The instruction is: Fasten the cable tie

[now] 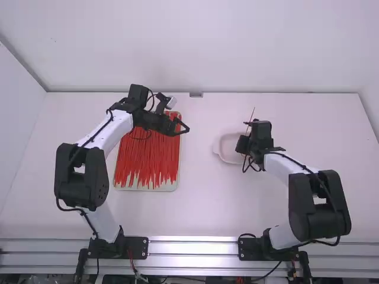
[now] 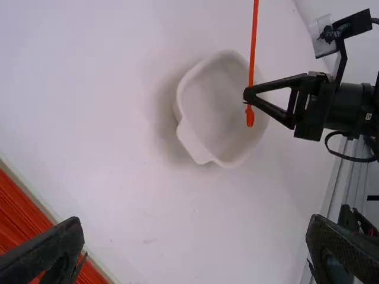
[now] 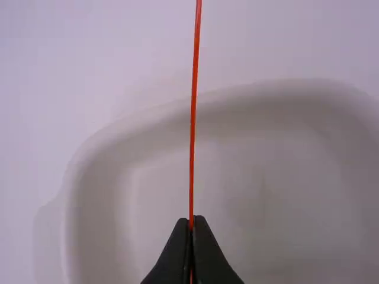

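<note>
Right gripper [image 3: 191, 223] clamped on cable tie [image 1: 252, 115], right of centre over white dish [image 1: 224, 149]. Tie's long axis runs up-frame, free end up. Left gripper [image 1: 182, 127] wide open, upper left.

The left arm [image 1: 109, 133] is stretched forward with the left gripper [image 2: 195, 228] spread wide apart, and the right arm [image 1: 284, 163] is bent at the elbow with the right gripper [image 3: 191, 225] squeezed tight on a cable tie [image 3: 193, 118].

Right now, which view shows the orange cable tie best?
The left wrist view: cable tie side-on, head end visible beyond the right end effector. Right wrist view shows its strap lengthwise; high view, a thin line.
</note>
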